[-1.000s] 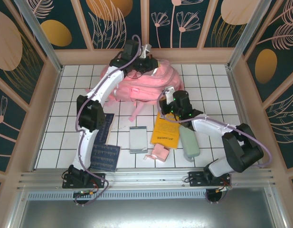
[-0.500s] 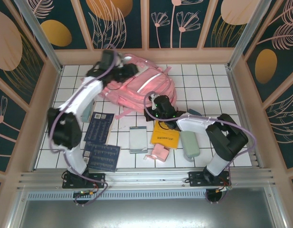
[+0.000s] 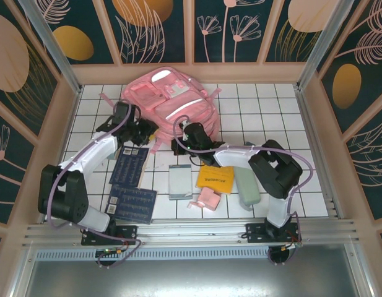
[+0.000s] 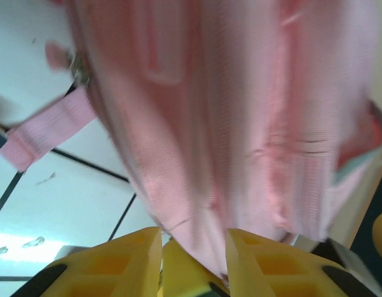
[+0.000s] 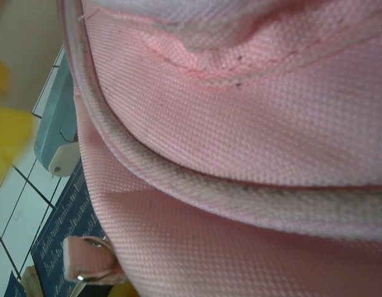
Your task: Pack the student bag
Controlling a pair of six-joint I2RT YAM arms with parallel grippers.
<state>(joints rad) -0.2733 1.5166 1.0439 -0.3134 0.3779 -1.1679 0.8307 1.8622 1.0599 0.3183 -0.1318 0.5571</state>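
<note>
Pink woven student bag [image 3: 178,102] fabric lies between the left hand's [image 4: 192,242] parted fingers [image 4: 116,266]; right hand [image 3: 181,133] clenched.

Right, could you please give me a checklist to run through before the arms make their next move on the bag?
1. Bag lying on the table: ok.
2. Left gripper at the bag, fabric between its fingers: ok; firm hold: cannot tell.
3. Right gripper shut at the bag's near edge: ok; fabric held: cannot tell.
4. Bag mouth open for packing: cannot tell.
5. Blue books, yellow book, pouch and green case lying on the table, ready to pack: ok.
</note>
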